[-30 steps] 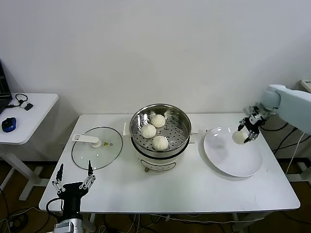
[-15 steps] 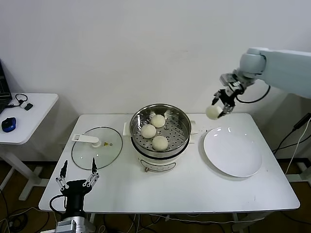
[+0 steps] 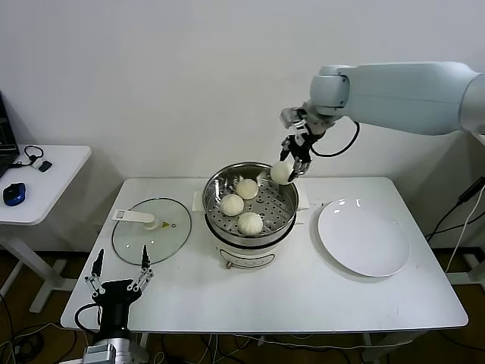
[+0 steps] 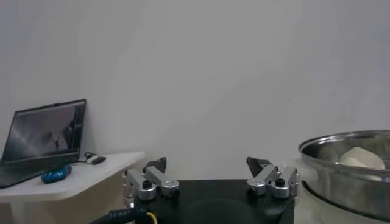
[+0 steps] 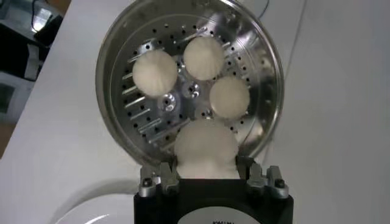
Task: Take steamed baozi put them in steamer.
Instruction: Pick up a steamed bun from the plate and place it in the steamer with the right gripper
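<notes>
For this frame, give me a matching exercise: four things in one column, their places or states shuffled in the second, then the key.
Things:
1. fourth baozi
2. glass lid
3. white plate
4. left gripper

Places or states:
A. lying flat on the table, on the robot's left of the steamer
B. held in the right gripper above the steamer's far right rim
C. open, raised at the table's near left edge
D. bare, on the robot's right of the steamer

Pairs: 1-B, 2-A, 3-D, 4-C
</notes>
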You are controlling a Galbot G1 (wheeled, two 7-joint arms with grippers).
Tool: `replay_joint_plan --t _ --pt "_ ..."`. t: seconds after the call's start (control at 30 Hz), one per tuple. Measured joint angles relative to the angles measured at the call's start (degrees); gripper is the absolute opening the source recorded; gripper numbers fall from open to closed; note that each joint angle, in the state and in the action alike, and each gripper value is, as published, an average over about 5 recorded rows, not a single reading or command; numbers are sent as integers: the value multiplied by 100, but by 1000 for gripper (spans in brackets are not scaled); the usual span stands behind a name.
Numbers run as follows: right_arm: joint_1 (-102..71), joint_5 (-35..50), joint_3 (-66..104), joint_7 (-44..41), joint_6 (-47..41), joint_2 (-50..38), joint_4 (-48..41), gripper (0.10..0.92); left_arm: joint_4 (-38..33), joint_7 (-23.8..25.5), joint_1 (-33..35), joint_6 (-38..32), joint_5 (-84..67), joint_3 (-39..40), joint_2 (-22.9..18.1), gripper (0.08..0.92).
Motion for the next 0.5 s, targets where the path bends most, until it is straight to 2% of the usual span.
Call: replay_joint_plan --t 0.5 --pt "-768 -201 139 269 -252 159 -110 645 90 3 -48 -15 -17 -67 1 823"
